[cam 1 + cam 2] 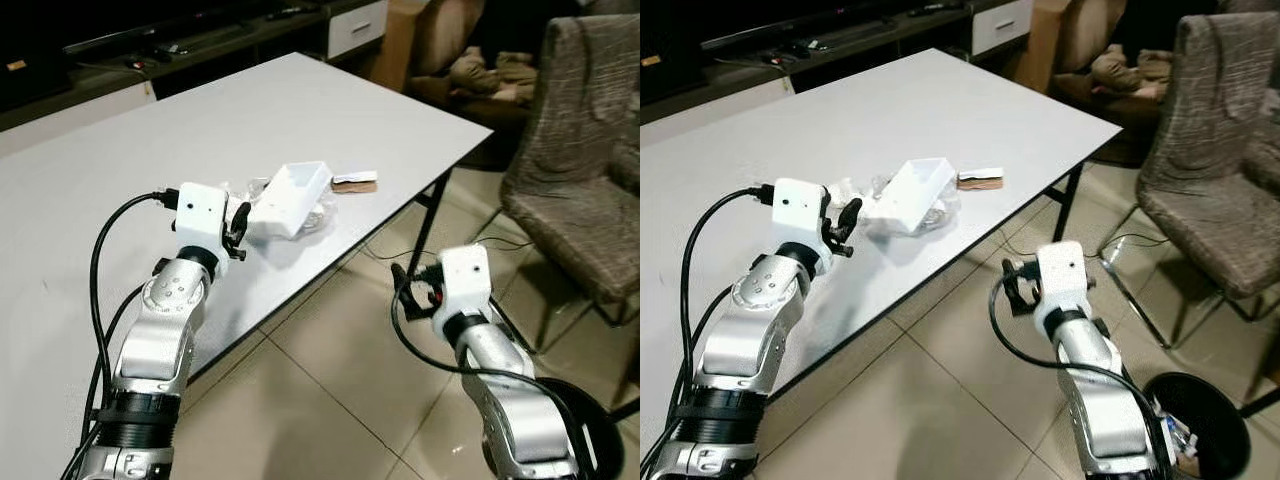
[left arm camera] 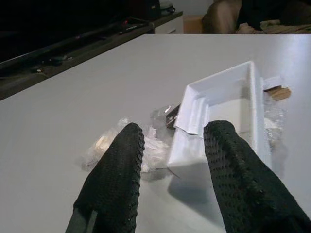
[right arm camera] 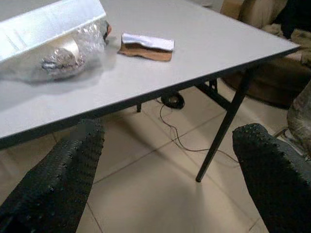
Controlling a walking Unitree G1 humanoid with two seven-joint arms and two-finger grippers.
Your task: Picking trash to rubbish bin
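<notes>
My left gripper (image 2: 172, 160) hovers over the table (image 1: 120, 170), fingers apart with nothing between them, just short of the white tray (image 1: 290, 198). The tray lies tilted on crumpled plastic (image 2: 121, 145), hiding part of it. My right gripper (image 3: 167, 160) hangs wide open and empty above the floor, off the table edge. The bin (image 1: 1198, 425) is cut off at the frame's corner.

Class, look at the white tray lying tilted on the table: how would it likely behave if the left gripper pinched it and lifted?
The white tray looks thin-walled and empty, so probably light. It leans on crumpled plastic wrap, so it may tip or slide when the left gripper nudges it. Thin walls might flex under a pinch.
</notes>
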